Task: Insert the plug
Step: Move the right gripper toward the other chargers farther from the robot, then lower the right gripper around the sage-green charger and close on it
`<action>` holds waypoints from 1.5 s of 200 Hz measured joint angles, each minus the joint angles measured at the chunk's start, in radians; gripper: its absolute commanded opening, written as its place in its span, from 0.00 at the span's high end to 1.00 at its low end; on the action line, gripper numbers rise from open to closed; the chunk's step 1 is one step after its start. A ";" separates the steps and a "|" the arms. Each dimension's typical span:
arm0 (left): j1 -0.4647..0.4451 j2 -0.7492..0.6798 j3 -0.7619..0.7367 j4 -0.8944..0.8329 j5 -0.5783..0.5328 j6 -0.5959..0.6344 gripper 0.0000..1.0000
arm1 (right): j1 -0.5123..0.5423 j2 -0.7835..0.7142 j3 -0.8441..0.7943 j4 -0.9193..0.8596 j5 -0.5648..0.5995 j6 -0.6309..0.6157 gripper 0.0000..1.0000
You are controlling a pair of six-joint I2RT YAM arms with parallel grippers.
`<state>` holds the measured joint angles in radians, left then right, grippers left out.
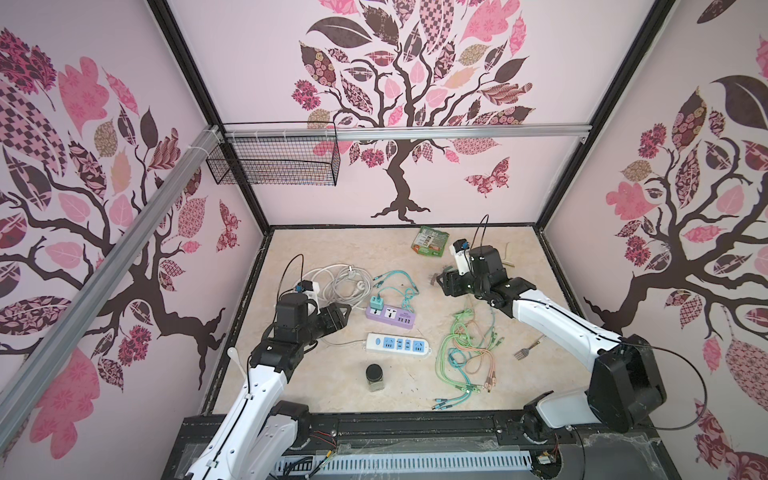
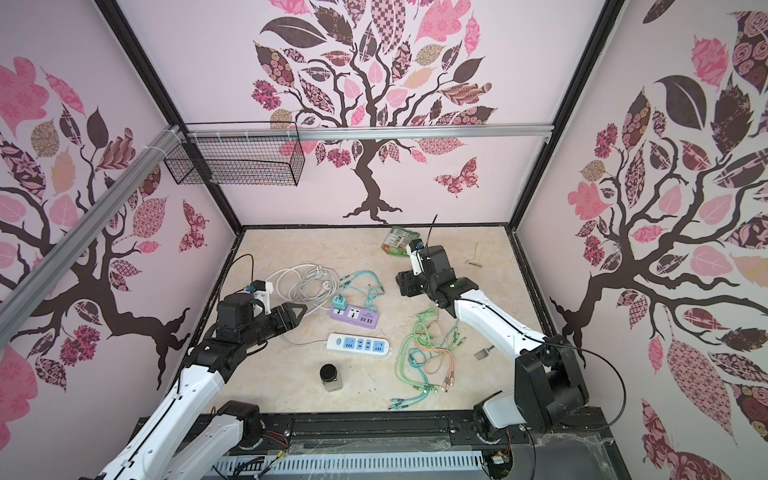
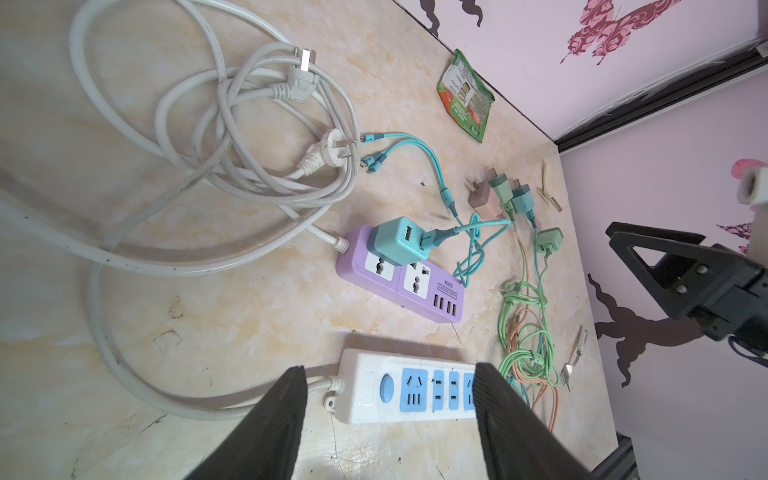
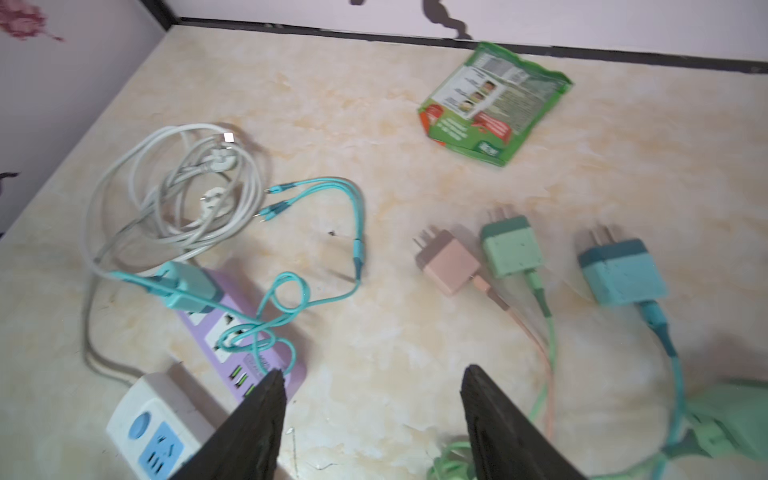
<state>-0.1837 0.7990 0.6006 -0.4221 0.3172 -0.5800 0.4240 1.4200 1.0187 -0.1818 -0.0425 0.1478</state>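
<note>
Both tools are empty. My left gripper (image 3: 390, 374) hangs with its jaws about half apart to the left of the white power strip (image 3: 365, 388). My right gripper (image 4: 372, 372) is spread much the same, above bare tabletop (image 4: 374, 124).

One teal adapter (image 3: 399, 241) already sits in the purple power strip (image 3: 353, 266), left of centre, and the socket beside it is free. Four loose adapters lie far and right of centre: pink (image 4: 449, 262), two green (image 4: 511, 247) and teal (image 4: 623, 274). I take one of them to be the plug, though I cannot tell which.

To pick it cleanly I would close across the adapter's flat sides, clear of the prongs, and keep it square to the socket. Pink and one green lie close together, so teal looks the easiest grip.

Their leads trail into the cable tangle (image 1: 465, 353) and may drag. The stretch between the adapters and the purple strip is open. The snack packet (image 4: 494, 104) and the far wall hem in the far side.
</note>
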 measured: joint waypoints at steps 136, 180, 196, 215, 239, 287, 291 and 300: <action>0.000 -0.042 0.007 -0.042 0.010 0.013 0.33 | -0.317 0.124 -0.066 0.008 0.125 0.197 0.33; 0.000 -0.059 0.007 -0.063 0.009 0.031 0.32 | -0.367 0.211 -0.059 0.030 0.125 0.221 0.34; 0.000 -0.065 0.007 -0.068 0.009 0.034 0.33 | -0.375 0.237 -0.057 0.037 0.126 0.225 0.36; 0.000 -0.066 0.007 -0.072 0.009 0.036 0.32 | -0.382 0.260 -0.057 0.045 0.126 0.230 0.38; 0.000 -0.066 0.007 -0.079 0.008 0.042 0.32 | -0.387 0.284 -0.056 0.056 0.124 0.234 0.44; 0.000 -0.066 0.007 -0.084 0.005 0.058 0.32 | -0.409 0.299 -0.056 0.103 0.103 0.239 0.54; 0.000 -0.066 0.007 -0.085 0.005 0.058 0.33 | -0.412 0.299 -0.056 0.107 0.101 0.238 0.54; 0.000 -0.066 0.007 -0.085 0.004 0.058 0.32 | -0.415 0.299 -0.057 0.116 0.100 0.238 0.55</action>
<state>-0.1837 0.7334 0.6079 -0.5076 0.3214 -0.5217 0.0093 1.7187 0.9619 -0.0662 0.0578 0.3855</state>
